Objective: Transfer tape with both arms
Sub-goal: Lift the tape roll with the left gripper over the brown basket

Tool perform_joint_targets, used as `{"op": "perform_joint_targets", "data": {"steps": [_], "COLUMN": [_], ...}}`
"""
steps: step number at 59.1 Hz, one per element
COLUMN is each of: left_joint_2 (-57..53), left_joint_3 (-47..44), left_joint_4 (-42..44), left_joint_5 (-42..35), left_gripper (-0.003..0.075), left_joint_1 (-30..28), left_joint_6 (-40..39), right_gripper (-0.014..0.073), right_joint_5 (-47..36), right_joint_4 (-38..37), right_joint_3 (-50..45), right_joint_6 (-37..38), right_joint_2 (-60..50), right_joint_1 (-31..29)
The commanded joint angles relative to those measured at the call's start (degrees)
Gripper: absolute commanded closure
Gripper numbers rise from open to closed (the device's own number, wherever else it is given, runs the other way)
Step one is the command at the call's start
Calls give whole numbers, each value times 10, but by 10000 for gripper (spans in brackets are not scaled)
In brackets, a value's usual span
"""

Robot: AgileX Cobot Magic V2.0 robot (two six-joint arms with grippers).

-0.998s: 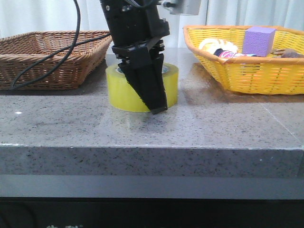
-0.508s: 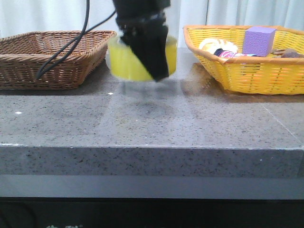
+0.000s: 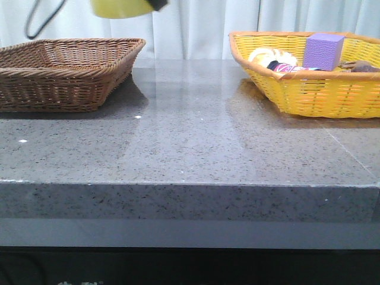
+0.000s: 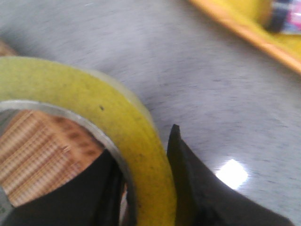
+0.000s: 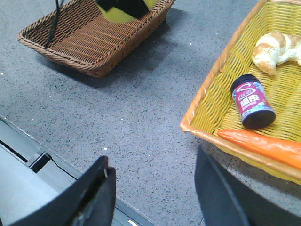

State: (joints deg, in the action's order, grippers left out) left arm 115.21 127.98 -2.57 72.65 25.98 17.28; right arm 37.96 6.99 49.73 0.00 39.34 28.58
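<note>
Front view shows, at about ten o'clock, the brown wicker basket (image 3: pixel 65 71) resting on the grey bench (image 3: pixel 190 148), and just above it, at eleven o'clock at the very top edge, the tape (image 3: pixel 122 7) hanging in the air, clear of the bench, with only a sliver of dark arm beside it. In the left wrist view the left pincer (image 4: pixel 141 188) is clenched on the tape's wall, one finger inside the core and the other outside against the yellow band. At two o'clock in the front view sits the yellow basket (image 3: pixel 309 89) with the purple cube (image 3: pixel 323 50) in it. The right pincer (image 5: pixel 153 197) hangs over the bench with its fingers spread and nothing between them, well apart from the tape. As I judge it, the pick-up is done, but the final set-down is still to come, so the task looks more than half finished.
</note>
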Motion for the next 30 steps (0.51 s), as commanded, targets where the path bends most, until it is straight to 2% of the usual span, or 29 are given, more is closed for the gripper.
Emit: {"op": "perform_joint_targets", "data": {"steps": [1,6,12,30], "left_joint_2": [-35,-28,-14,35], "left_joint_3": [22,22,21,18], "left_joint_4": [2,2,2,2], "left_joint_5": [7,7,8,8], "left_gripper": [572,572,572,572], "left_joint_1": [-35,-68,-96,-113], "left_joint_6": [-36,-72,-76,-76], "right_gripper": [180,180,180,180], "right_joint_5": [-45,-45,-45,-45], "right_joint_4": [-4,-4,-4,-4], "right_joint_3": [13,13,13,13], "right_joint_6": [-5,-5,-5,-5], "right_joint_2": [1,1,1,1], "right_joint_1": [-3,-3,-3,-3]}}
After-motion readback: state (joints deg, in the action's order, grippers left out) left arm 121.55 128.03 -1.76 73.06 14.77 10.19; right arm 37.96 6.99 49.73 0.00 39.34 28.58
